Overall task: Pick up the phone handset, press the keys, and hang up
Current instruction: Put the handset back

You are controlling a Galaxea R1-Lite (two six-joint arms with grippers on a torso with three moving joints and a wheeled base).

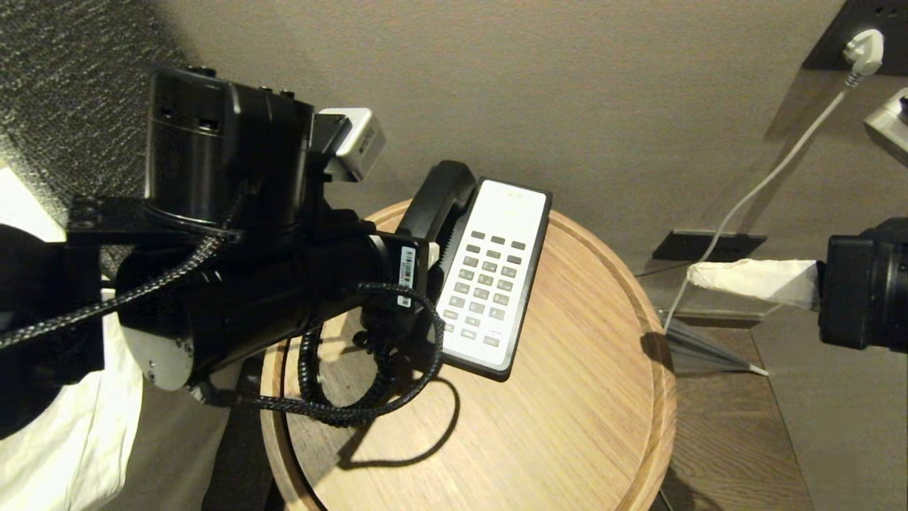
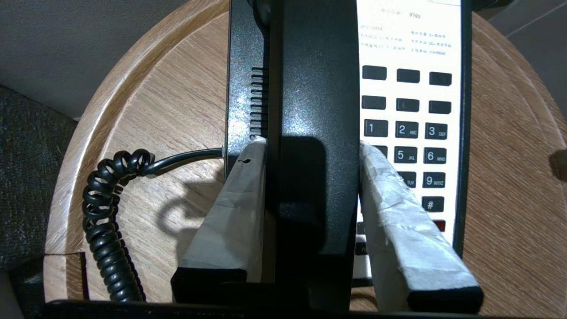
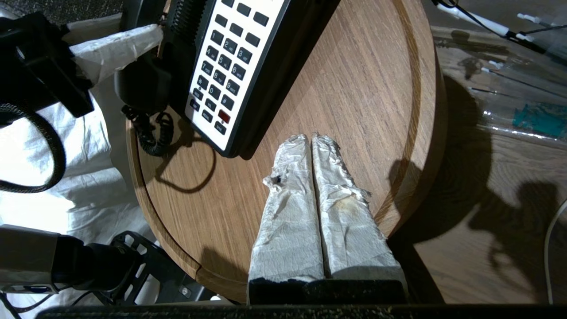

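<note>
The phone handset (image 2: 314,110) is a glossy black bar lying along the left side of the black-and-white phone base (image 1: 496,277). I cannot tell whether it rests in the cradle or sits just above it. My left gripper (image 2: 312,147) is shut on the handset's middle, one white-wrapped finger (image 2: 234,212) pressed against each side. In the head view the left arm hides that grip, and only the handset's far end (image 1: 441,195) shows. The keys (image 2: 414,130) lie uncovered beside it. The coiled cord (image 2: 104,212) trails over the table. My right gripper (image 3: 310,138) is shut and empty, near the table's right edge.
The phone stands on a round wooden table (image 1: 567,426) with a raised rim, close to a beige wall. White bedding (image 1: 64,440) lies to the left. A white plug and cable (image 1: 862,50) hang at the right, above the dark wooden floor.
</note>
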